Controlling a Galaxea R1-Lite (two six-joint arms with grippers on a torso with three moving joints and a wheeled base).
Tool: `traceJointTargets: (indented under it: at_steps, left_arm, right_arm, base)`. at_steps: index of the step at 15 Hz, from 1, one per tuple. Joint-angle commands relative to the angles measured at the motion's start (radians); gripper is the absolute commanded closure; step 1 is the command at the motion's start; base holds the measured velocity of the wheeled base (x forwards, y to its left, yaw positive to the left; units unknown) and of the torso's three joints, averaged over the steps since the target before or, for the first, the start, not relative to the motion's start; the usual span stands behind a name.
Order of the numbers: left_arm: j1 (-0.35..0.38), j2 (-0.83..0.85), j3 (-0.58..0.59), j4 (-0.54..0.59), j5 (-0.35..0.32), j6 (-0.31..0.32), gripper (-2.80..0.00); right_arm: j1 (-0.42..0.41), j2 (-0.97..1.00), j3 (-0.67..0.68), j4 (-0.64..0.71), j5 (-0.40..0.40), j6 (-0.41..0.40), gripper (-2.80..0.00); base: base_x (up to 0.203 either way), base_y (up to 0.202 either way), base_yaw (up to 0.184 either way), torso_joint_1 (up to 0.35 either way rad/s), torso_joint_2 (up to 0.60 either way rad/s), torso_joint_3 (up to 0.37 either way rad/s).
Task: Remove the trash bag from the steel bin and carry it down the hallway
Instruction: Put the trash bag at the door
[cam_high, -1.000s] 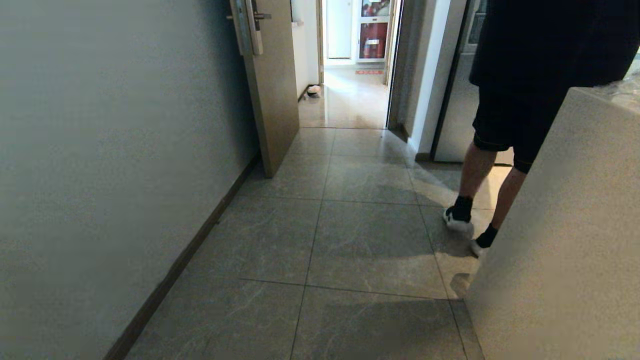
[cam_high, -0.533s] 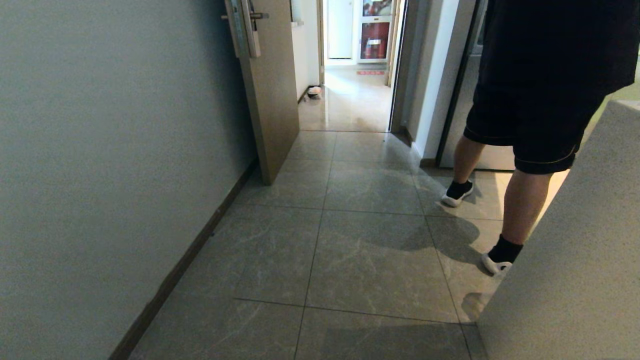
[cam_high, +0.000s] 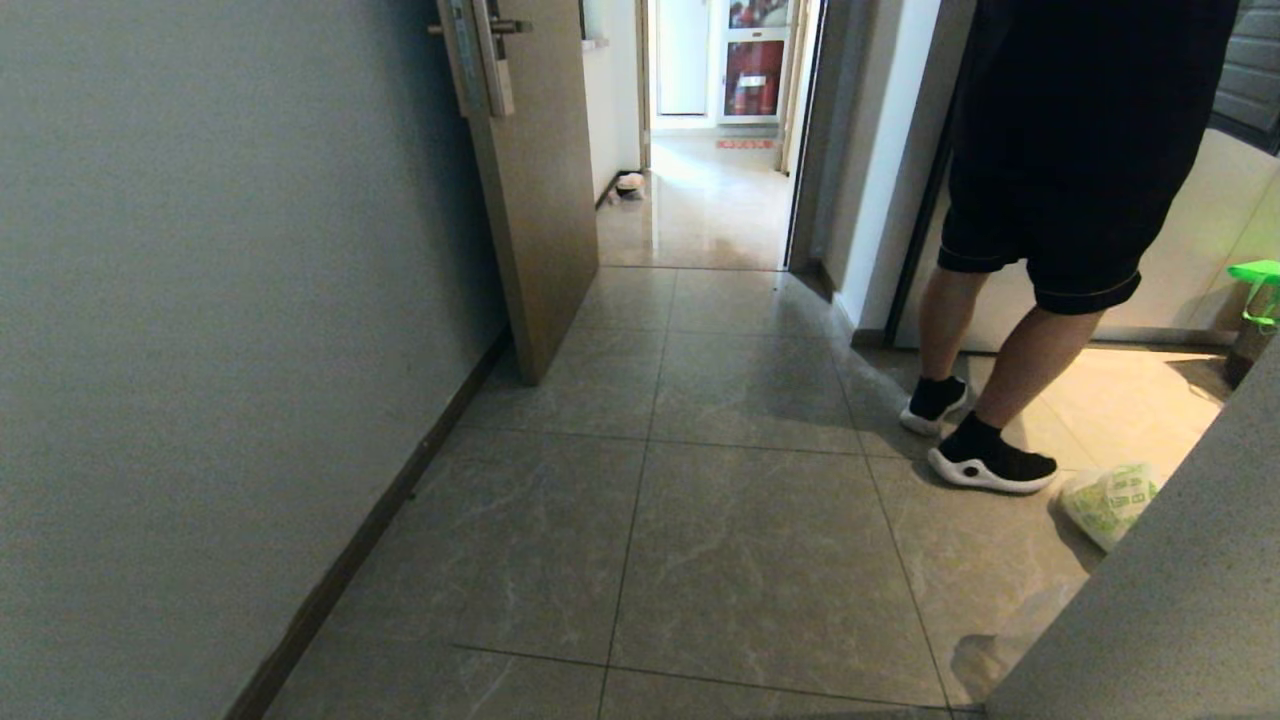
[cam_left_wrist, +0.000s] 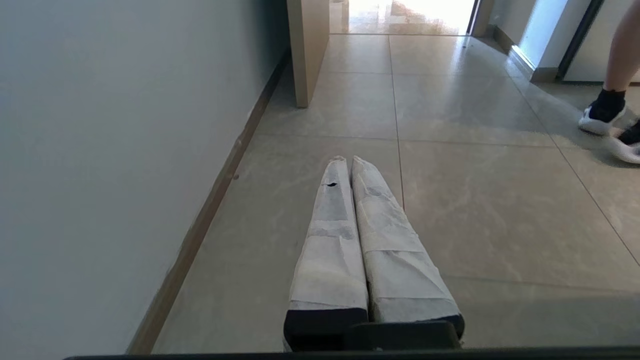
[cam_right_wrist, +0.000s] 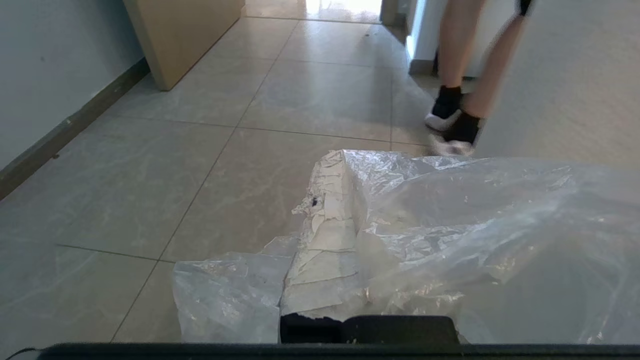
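Right gripper (cam_right_wrist: 345, 165) is pinched on the trash bag (cam_right_wrist: 450, 235): the crinkled clear film drapes over its taped fingers (cam_right_wrist: 325, 235) and hangs to both sides, above the floor. Left gripper (cam_left_wrist: 348, 159) is pressed together, holding nothing, low over the tiles near the left wall (cam_high: 230, 300).

Room: hallway (cam_high: 700, 480) is bounded left by that wall with dark skirting, with a tan door (cam_high: 535, 190) standing ajar ahead. On the right a pale slanted surface (cam_high: 1180, 600) crowds the near corner. A person (cam_high: 1050, 200) in dark shorts stands right of centre, feet on the tiles. Open tile runs between wall and person toward a bright doorway (cam_high: 715, 130).

Small items: white bag with green print (cam_high: 1110, 500) on the floor beside the person's shoe, part hidden by the slanted surface; a green object (cam_high: 1258, 285) cut off at the right edge. Steel bin not seen
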Motion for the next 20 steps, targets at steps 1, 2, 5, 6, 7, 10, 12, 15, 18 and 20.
traceJointTargets:
  at_steps: [1, 2, 5, 6, 7, 10, 12, 15, 18, 20]
  left_arm:
    - [0.0, 0.0, 0.0, -0.001, 0.0, -0.001, 0.0]
    - [0.0, 0.0, 0.0, -0.001, 0.0, -0.001, 0.0]
    - [0.0, 0.0, 0.0, 0.0, 0.0, -0.001, 0.0]
    - [0.0, 0.0, 0.0, 0.0, 0.0, -0.001, 0.0]
    - [0.0, 0.0, 0.0, -0.001, 0.0, -0.001, 0.0]
    - [0.0, 0.0, 0.0, -0.001, 0.0, -0.001, 0.0]
    - [0.0, 0.0, 0.0, -0.001, 0.0, -0.001, 0.0]
    - [0.0, 0.0, 0.0, 0.0, 0.0, 0.001, 0.0]
    - [0.0, 0.0, 0.0, 0.0, 0.0, 0.0, 0.0]
    - [0.0, 0.0, 0.0, -0.001, 0.0, 0.0, 0.0]
  right_arm:
    - [0.0, 0.001, 0.002, 0.0, 0.001, -0.001, 0.0]
    - [0.0, 0.001, 0.002, 0.0, 0.0, -0.001, 0.0]
    - [0.0, 0.001, 0.002, 0.0, 0.0, 0.002, 0.0]
    - [0.0, 0.001, 0.002, 0.0, 0.001, 0.0, 0.0]
    - [0.0, 0.001, 0.002, 0.0, 0.001, -0.001, 0.0]
    - [0.0, 0.001, 0.002, 0.0, 0.001, 0.001, 0.0]
    - [0.0, 0.001, 0.002, 0.001, 0.001, -0.001, 0.0]
    - [0.0, 0.001, 0.002, 0.0, 0.001, -0.001, 0.0]
    - [0.0, 0.003, 0.002, 0.0, 0.001, -0.001, 0.0]
    - [0.0, 0.001, 0.002, 0.0, 0.001, -0.001, 0.0]
  base:
    - [0.124, 0.0, -0.003, 0.007, 0.0, 0.0]
    - [0.0, 0.0, 0.0, 0.0, 0.0, 0.0]
    - [0.0, 0.0, 0.0, 0.0, 0.0, 0.0]
    - [0.001, 0.024, -0.044, 0.003, 0.0, 0.006]
    - [0.006, 0.009, -0.083, -0.002, 0.0, -0.003]
    - [0.001, 0.009, -0.126, -0.001, 0.0, 0.005]
    - [0.001, 0.006, -0.087, 0.002, 0.0, 0.006]
    - [0.0, 0.0, 0.0, 0.0, 0.0, 0.0]
    - [0.0, 0.0, 0.0, 0.0, 0.0, 0.0]
    - [0.0, 0.0, 0.0, 0.0, 0.0, 0.0]
